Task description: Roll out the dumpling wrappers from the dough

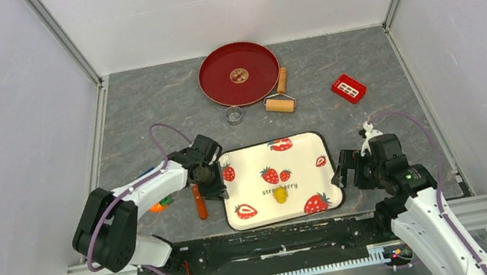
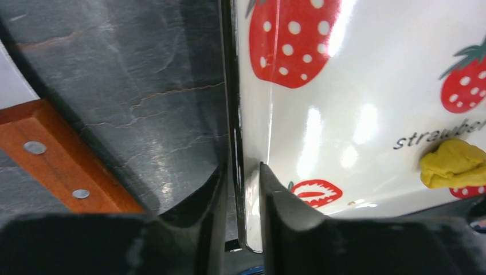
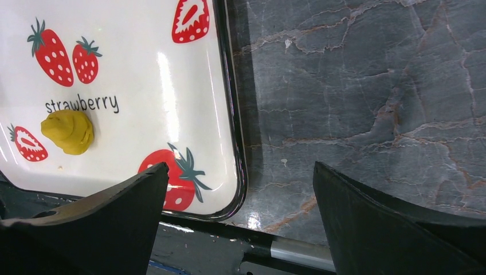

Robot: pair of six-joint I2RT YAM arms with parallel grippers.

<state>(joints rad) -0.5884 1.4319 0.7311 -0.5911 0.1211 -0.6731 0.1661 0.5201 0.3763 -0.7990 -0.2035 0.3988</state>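
A lump of yellow dough (image 1: 280, 194) (image 2: 453, 163) (image 3: 67, 132) lies on the white strawberry tray (image 1: 304, 153) near its front. The red plate (image 1: 216, 85) at the back is empty. My left gripper (image 1: 216, 180) (image 2: 242, 167) straddles the tray's left rim, one finger on each side. Its jaws stand narrowly apart, with a sliver of gap beside the rim. My right gripper (image 1: 343, 169) (image 3: 240, 164) hovers wide open over the tray's front right corner, holding nothing.
A wooden rolling pin (image 1: 280, 97) and a metal ring cutter (image 1: 234, 115) lie in front of the red plate. A red box (image 1: 348, 88) sits at the back right. A knife with an orange handle (image 1: 199, 202) (image 2: 57, 154) lies left of the tray.
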